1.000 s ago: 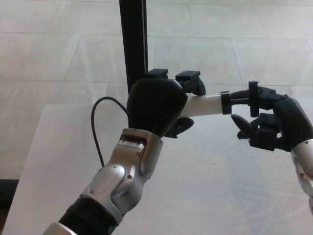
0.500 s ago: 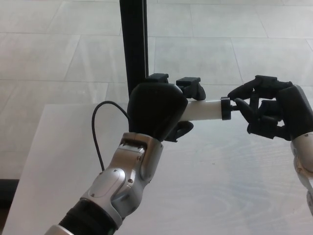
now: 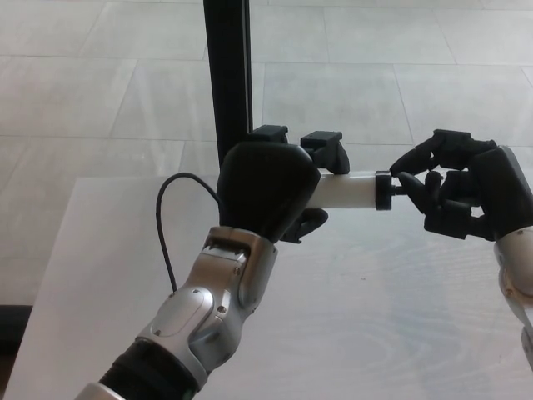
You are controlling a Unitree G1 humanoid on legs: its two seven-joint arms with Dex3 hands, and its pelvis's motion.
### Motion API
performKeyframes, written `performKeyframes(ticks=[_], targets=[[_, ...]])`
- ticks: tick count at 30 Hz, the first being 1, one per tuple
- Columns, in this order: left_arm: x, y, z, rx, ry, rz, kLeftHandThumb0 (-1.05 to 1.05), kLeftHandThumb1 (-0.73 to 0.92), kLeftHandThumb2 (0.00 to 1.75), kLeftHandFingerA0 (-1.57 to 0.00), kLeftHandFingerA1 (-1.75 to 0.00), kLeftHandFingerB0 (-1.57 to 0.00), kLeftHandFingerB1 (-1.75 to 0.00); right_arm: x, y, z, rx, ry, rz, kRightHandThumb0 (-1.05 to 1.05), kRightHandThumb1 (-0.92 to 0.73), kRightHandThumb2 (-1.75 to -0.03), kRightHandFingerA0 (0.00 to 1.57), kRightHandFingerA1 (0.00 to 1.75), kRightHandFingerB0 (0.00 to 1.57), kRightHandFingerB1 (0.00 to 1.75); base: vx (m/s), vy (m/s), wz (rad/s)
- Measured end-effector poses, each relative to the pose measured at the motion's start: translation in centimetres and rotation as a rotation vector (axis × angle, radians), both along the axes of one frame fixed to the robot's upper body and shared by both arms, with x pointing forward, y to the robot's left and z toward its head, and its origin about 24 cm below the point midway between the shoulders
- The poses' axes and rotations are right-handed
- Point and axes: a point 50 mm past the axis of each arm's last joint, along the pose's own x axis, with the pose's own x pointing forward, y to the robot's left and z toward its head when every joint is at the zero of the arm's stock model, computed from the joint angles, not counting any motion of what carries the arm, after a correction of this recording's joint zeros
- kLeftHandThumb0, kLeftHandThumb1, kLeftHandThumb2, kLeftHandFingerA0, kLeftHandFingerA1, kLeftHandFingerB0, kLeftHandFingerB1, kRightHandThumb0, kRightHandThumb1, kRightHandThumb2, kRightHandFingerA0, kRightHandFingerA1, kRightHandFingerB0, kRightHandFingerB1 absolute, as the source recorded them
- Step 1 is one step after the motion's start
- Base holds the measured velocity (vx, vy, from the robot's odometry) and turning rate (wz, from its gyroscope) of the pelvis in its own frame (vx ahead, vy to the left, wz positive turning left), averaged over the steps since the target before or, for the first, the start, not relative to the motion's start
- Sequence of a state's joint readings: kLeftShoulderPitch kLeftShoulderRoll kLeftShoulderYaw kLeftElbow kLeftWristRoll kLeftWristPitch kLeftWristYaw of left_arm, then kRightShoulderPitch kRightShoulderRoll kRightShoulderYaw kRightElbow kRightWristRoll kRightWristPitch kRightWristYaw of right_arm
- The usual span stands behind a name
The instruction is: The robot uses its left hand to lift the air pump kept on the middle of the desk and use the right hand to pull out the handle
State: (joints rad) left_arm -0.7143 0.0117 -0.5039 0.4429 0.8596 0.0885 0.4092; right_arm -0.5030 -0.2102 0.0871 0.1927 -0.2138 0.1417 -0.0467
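Fingers of the left hand (image 3: 266, 187) wrap the pump (image 3: 348, 191), holding its white barrel level and clear above the desk (image 3: 350, 333), toward the far edge. Right hand (image 3: 466, 193) has its fingers curled around the handle just beyond the black end cap; only a short bit of rod shows between cap and fingers. To pull well, I judge the right should draw straight along the barrel's line, away from the left, while the left braces firmly. Left arm's cable (image 3: 166, 225) loops from the hand back to the forearm.

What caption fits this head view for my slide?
Left hand holds the white air pump above the desk; right hand grips its handle.
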Motion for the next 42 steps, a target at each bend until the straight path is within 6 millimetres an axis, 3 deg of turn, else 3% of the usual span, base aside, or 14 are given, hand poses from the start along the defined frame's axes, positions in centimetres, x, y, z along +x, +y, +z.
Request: performKeyframes(ticks=[4, 6, 14, 18, 19, 20, 23, 24, 29, 30, 33, 38, 40, 42], targets=[[0.0, 0.1, 0.0, 0.005, -0.003, 0.002, -0.12, 0.61, 0.88, -0.71, -1.72, -0.66, -1.53, 0.0, -0.2, -0.4, -0.020, 0.011, -0.008, -0.25, -0.63, -0.74, 0.98, 1.61, 0.84, 1.39, 0.00, 0.000, 0.00], [0.1, 0.2, 0.0, 0.004, -0.003, 0.003, -0.06, 0.62, 0.83, -0.81, -1.74, -0.64, -1.52, -0.1, -0.4, -0.6, -0.034, 0.016, -0.012, -0.24, -0.59, -0.80, 1.01, 1.61, 0.87, 1.45, 0.00, 0.000, 0.00], [0.1, 0.5, 0.4, -0.017, -0.011, 0.006, -0.14, 0.65, 0.84, -0.74, -1.71, -0.67, -1.53, -0.1, -1.2, -1.2, -0.082, 0.029, -0.044, -0.20, -0.59, -0.85, 0.95, 1.75, 0.81, 1.63, 0.00, 0.000, 0.00], [0.2, 0.7, 0.5, -0.009, -0.015, 0.010, -0.13, 0.63, 0.83, -0.75, -1.71, -0.69, -1.52, -0.1, -1.5, -1.3, -0.085, 0.019, -0.061, -0.19, -0.54, -0.87, 0.96, 1.71, 0.84, 1.58, 0.00, 0.000, 0.00], [0.2, 0.8, 0.5, -0.008, -0.016, 0.011, -0.08, 0.62, 0.81, -0.84, -1.69, -0.67, -1.47, -0.1, -1.6, -1.3, -0.085, 0.016, -0.065, -0.16, -0.52, -0.93, 0.91, 1.71, 0.82, 1.56, 0.00, 0.000, 0.00], [0.2, 0.9, 0.5, -0.007, -0.017, 0.013, -0.09, 0.63, 0.82, -0.83, -1.70, -0.67, -1.47, -0.1, -1.8, -1.3, -0.084, 0.011, -0.074, -0.15, -0.52, -0.93, 1.02, 1.69, 0.79, 1.46, 0.00, 0.000, 0.00], [0.1, 1.1, 0.2, -0.005, -0.010, 0.017, -0.13, 0.62, 0.86, -0.75, -1.72, -0.70, -1.52, 0.0, -2.0, -1.2, -0.084, -0.004, -0.088, -0.16, -0.50, -1.00, 0.91, 1.69, 0.82, 1.53, 0.00, 0.000, 0.00], [0.1, 1.1, 0.1, -0.007, -0.008, 0.017, -0.09, 0.63, 0.82, -0.85, -1.70, -0.67, -1.46, -0.1, -2.1, -1.2, -0.084, -0.009, -0.091, -0.17, -0.49, -1.01, 0.91, 1.69, 0.83, 1.54, 0.00, 0.000, 0.00], [0.0, 1.2, 0.0, -0.011, -0.017, 0.013, -0.13, 0.63, 0.89, -0.75, -1.73, -0.69, -1.52, -0.1, -2.3, -0.9, -0.081, -0.029, -0.102, -0.17, -0.46, -1.08, 0.99, 1.64, 0.80, 1.43, 0.00, 0.000, 0.00], [0.0, 1.2, -0.1, -0.013, -0.017, 0.012, -0.13, 0.63, 0.87, -0.74, -1.73, -0.69, -1.52, -0.1, -2.4, -0.8, -0.080, -0.033, -0.105, -0.16, -0.49, -1.02, 0.89, 1.67, 0.81, 1.53, 0.00, 0.000, 0.00], [0.0, 1.2, -0.1, -0.014, -0.024, 0.009, -0.15, 0.63, 0.84, -0.75, -1.71, -0.68, -1.52, -0.1, -2.5, -0.5, -0.078, -0.045, -0.110, -0.16, -0.44, -1.18, 0.96, 1.65, 0.84, 1.44, 0.00, 0.000, 0.00], [-0.2, 1.5, -0.5, -0.013, -0.032, 0.012, -0.14, 0.59, 0.94, -0.75, -1.68, -0.71, -1.46, -0.2, -2.5, 0.0, -0.081, -0.059, -0.110, -0.14, -0.42, -1.14, 0.93, 1.63, 0.88, 1.45, 0.00, 0.000, 0.00], [-0.2, 1.9, -0.7, -0.010, -0.032, 0.017, -0.10, 0.57, 0.97, -0.82, -1.71, -0.68, -1.49, -0.3, -2.7, 0.2, -0.084, -0.060, -0.112, -0.12, -0.47, -1.01, 0.90, 1.64, 0.85, 1.46, 0.00, 0.000, 0.00], [-0.3, 2.2, -1.0, -0.013, -0.029, 0.020, -0.12, 0.56, 0.99, -0.78, -1.73, -0.70, -1.52, -0.3, -3.0, 0.4, -0.088, -0.059, -0.119, -0.12, -0.50, -1.03, 0.97, 1.60, 0.82, 1.34, 0.00, 0.000, 0.00]])
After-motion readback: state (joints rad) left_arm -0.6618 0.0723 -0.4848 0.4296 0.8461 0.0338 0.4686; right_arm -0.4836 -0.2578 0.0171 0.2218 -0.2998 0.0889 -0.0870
